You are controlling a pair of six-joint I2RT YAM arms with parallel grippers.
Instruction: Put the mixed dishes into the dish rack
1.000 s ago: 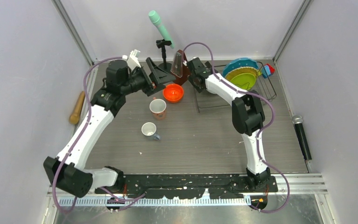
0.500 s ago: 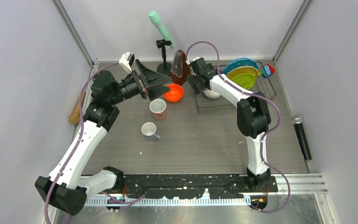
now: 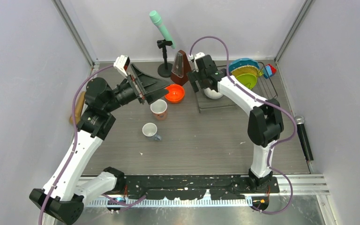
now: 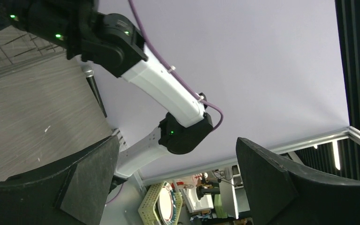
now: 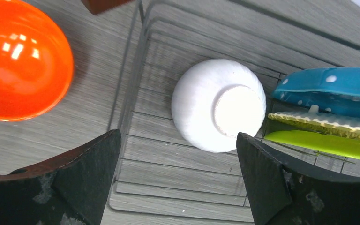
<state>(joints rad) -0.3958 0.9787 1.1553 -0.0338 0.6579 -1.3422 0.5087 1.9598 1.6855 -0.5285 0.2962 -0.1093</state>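
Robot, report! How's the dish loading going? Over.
Left gripper, right gripper: jaws open, empty. White bowl upside down in dish rack. Orange bowl, two mugs waiting on table. Nothing blocking.

Left arm: elbow pulled back toward left wall and shoulder link swung nearer. Left gripper [image 3: 161, 90] has risen, tips now just beside left rim of orange bowl [image 3: 174, 93].

Right arm: elbow swung out rightward. Right gripper [image 3: 204, 83] has drawn back, exposing more of white bowl [image 3: 212, 93] (upside down in dish rack [image 3: 225, 104]).
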